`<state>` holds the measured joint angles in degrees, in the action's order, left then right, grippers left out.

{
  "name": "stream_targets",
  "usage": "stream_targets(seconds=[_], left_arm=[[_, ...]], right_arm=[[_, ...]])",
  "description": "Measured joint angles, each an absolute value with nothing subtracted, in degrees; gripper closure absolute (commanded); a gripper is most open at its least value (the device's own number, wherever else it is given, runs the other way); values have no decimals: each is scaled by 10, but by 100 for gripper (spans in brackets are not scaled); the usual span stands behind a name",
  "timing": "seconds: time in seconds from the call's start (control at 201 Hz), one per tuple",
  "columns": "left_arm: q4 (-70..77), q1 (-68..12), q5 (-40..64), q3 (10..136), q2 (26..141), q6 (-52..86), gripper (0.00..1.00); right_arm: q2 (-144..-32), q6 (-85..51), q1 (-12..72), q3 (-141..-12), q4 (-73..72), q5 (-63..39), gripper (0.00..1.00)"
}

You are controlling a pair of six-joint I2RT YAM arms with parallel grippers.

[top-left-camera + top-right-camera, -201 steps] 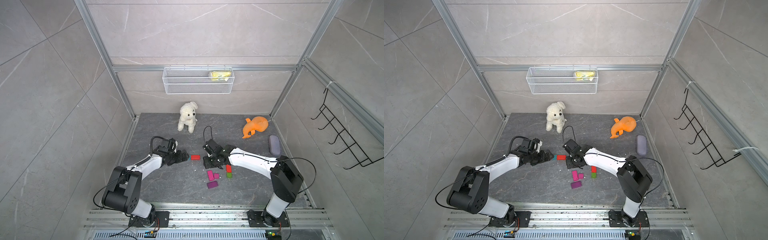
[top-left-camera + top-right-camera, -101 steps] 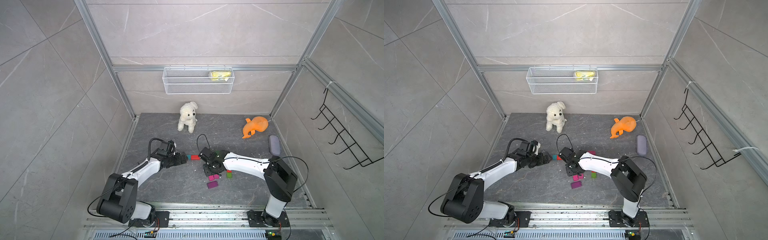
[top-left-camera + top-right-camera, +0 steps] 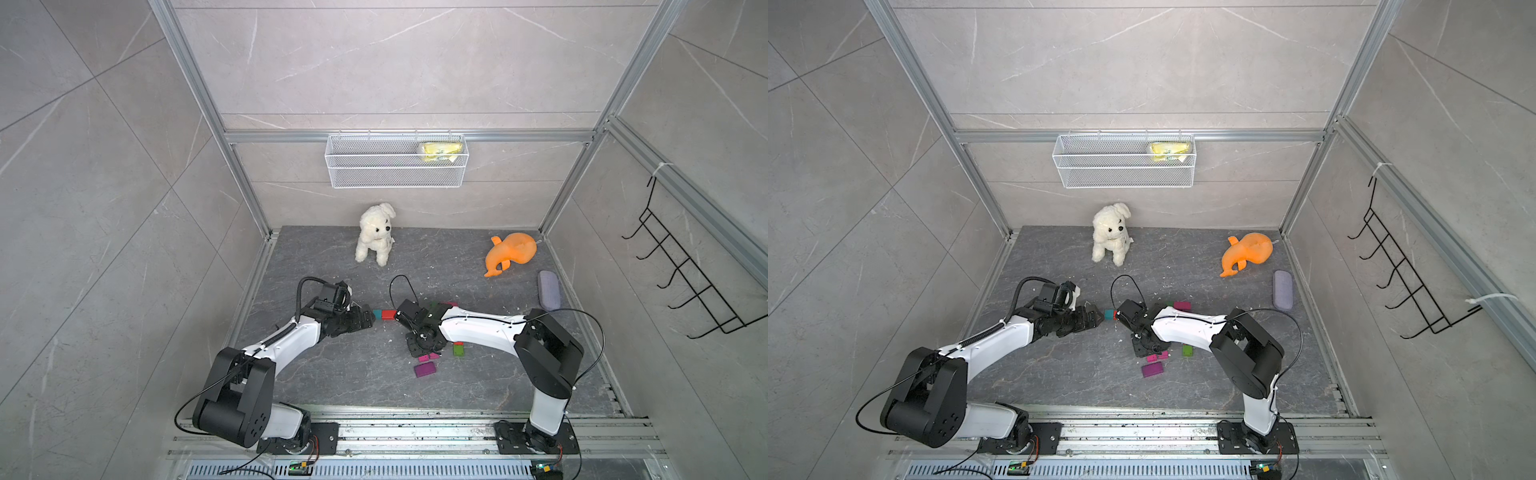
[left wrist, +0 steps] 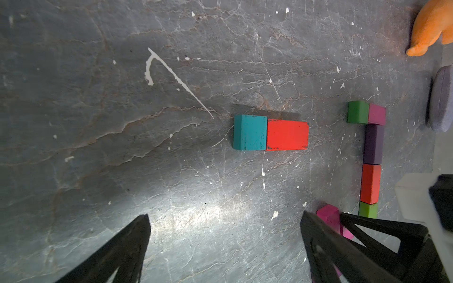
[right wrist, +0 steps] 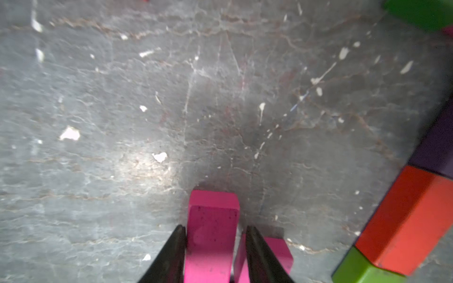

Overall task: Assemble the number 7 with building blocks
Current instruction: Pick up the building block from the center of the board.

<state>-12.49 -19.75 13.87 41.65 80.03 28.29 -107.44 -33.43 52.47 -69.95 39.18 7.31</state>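
Wall (image 3: 395, 62): wire basket (image 3: 374, 172), yellow packet (image 3: 441, 150)

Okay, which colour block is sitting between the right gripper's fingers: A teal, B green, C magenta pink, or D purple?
C: the right wrist view shows the right gripper with a magenta-pink block between its two black fingers.
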Motion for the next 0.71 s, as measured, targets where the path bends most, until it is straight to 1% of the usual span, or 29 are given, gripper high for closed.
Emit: stream_targets(seconds=[0.075, 0.199, 0.299, 0.513, 0.707], left_arm=[[-127, -197, 136, 416, 798, 283, 0], [-133, -197, 135, 416, 793, 283, 0], [-138, -197, 134, 416, 789, 283, 0], [-142, -197, 125, 416, 786, 283, 0], [-142, -197, 121, 416, 786, 283, 0]], right_arm=[[-1081, -334, 526, -700, 393, 70, 61], [-1084, -334, 529, -700, 396, 71, 70], [-1084, -337, 529, -702, 397, 71, 73], [-1079, -352, 529, -721, 397, 64, 75], [-1081, -367, 530, -783, 391, 55, 74]])
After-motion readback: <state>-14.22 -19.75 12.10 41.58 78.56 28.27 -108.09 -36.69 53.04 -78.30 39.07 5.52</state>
